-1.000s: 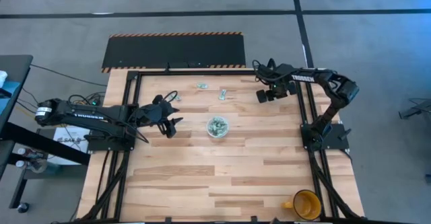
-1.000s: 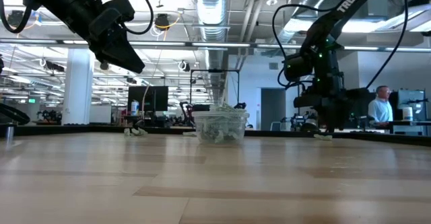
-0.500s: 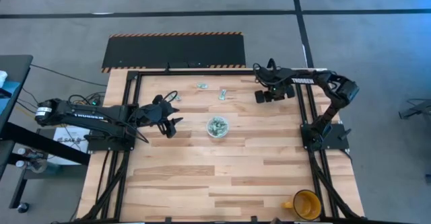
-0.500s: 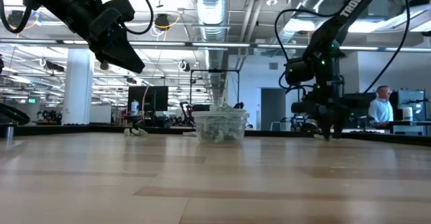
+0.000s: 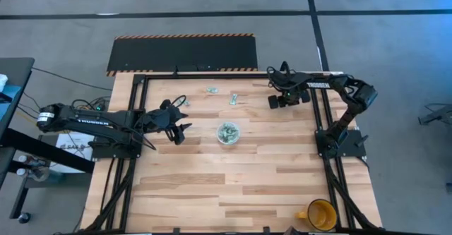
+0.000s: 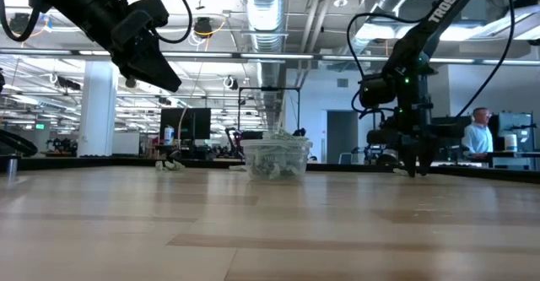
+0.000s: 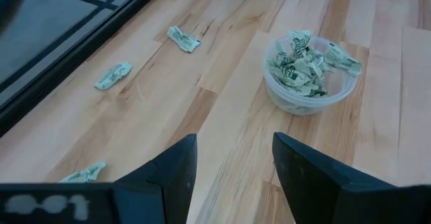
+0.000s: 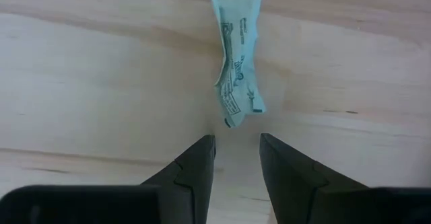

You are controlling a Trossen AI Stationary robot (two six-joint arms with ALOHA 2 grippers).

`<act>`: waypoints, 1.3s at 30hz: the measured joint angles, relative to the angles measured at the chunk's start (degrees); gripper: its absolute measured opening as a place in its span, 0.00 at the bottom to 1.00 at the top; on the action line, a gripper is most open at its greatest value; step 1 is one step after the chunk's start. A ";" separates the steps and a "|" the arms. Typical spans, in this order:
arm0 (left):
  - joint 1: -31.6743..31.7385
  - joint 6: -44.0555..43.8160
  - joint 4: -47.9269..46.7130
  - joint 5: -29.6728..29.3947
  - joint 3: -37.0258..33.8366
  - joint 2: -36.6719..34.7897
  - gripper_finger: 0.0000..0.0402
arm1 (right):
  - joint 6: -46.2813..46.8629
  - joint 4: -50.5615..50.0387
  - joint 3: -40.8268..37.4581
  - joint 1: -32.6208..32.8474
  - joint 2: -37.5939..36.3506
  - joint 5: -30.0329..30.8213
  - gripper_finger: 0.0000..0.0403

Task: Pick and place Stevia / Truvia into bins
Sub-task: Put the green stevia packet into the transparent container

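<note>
The clear cup point(image 5: 227, 133) point(image 7: 308, 83) point(image 6: 276, 158) stands mid-table, full of crumpled pale green sachets. Loose sachets lie flat on the wood at the far side point(image 5: 211, 89) point(image 5: 233, 99) point(image 7: 183, 39) point(image 7: 112, 76). My right gripper point(image 5: 275, 101) point(image 6: 415, 170) is open and down near the table at the far right. A single sachet point(image 8: 239, 56) lies just ahead of its fingertips point(image 8: 236, 150), apart from them. My left gripper point(image 5: 178, 128) point(image 7: 232, 160) is open and hangs above the table to the left of the cup.
A yellow-orange mug point(image 5: 321, 214) stands at the near right corner. Black frame rails run along the table's left, right and far edges point(image 5: 321, 115). Bare wood point(image 5: 233, 178) spreads across the near half. A person point(image 6: 479, 133) stands in the room beyond.
My right gripper has come down toward the table at the far right and shifted slightly left, ending just above the wood by the sachet. The left arm, the cup and the loose sachets have stayed where they were.
</note>
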 joint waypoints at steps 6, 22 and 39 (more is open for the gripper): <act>0.00 0.00 -0.01 0.00 0.00 -0.01 0.46 | -0.84 2.67 0.01 -0.42 -1.15 1.59 0.29; 0.00 0.00 0.00 -0.03 0.00 -0.01 0.46 | -1.90 4.56 0.01 -2.69 -1.68 0.51 0.29; 0.00 -0.68 0.02 -0.06 0.00 0.00 0.46 | -1.94 8.32 -2.34 -2.69 -1.68 0.62 0.26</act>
